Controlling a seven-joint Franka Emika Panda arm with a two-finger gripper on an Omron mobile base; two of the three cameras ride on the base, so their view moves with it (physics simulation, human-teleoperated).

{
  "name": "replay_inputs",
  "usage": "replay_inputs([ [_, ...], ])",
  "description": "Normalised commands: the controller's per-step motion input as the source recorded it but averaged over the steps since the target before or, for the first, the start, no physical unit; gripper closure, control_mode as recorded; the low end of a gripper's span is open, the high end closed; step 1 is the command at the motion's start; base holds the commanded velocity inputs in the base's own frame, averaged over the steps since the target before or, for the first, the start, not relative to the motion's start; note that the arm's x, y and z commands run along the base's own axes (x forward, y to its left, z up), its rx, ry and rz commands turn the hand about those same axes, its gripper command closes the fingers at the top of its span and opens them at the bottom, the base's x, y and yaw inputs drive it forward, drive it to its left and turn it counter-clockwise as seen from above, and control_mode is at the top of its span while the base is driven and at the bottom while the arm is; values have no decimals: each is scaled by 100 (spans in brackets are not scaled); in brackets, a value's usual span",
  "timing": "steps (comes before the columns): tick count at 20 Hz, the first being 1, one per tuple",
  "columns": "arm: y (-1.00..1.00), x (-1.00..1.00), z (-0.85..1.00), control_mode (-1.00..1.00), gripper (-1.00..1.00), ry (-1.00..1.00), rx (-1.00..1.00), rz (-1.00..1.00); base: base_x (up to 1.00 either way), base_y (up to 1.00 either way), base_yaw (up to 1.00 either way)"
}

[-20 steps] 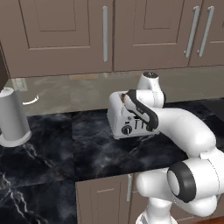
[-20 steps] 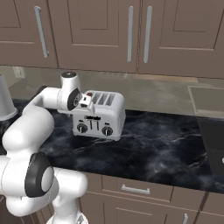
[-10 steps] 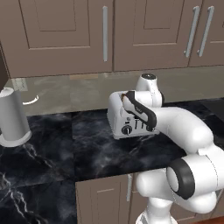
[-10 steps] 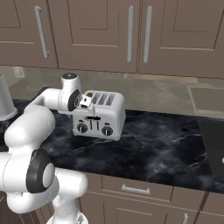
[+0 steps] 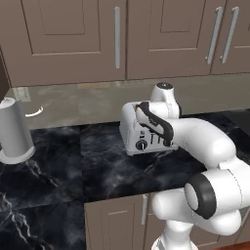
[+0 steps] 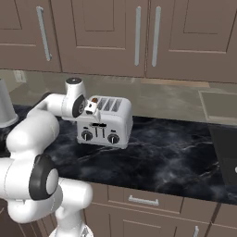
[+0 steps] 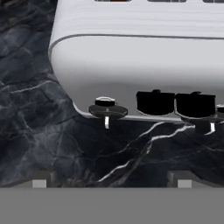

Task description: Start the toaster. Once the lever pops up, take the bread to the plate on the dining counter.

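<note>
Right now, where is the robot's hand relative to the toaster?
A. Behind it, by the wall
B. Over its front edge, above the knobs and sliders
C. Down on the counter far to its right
B: the hand view looks down the toaster front onto a knob and the black sliders.

The toaster (image 6: 104, 124) stands on the black marble counter (image 6: 176, 152), with bare marble open in front of it and to its right. Wall cabinets (image 6: 139, 32) hang above, leaving open air over the toaster's slots. A grey canister (image 5: 14, 131) stands well apart to the left, with bare counter between. In the hand view, the toaster's front knob (image 7: 107, 109) and black sliders (image 7: 175, 104) jut out over the marble below.
</note>
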Motion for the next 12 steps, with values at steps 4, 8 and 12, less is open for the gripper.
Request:
replay_inputs([
  [4,0,2,-6,-100,-100,0,0,1,0,0,0],
  [8,0,12,-3,-100,-100,0,0,0,0,0,0],
  [12,0,15,0,-100,-100,0,0,0,0,0,0],
])
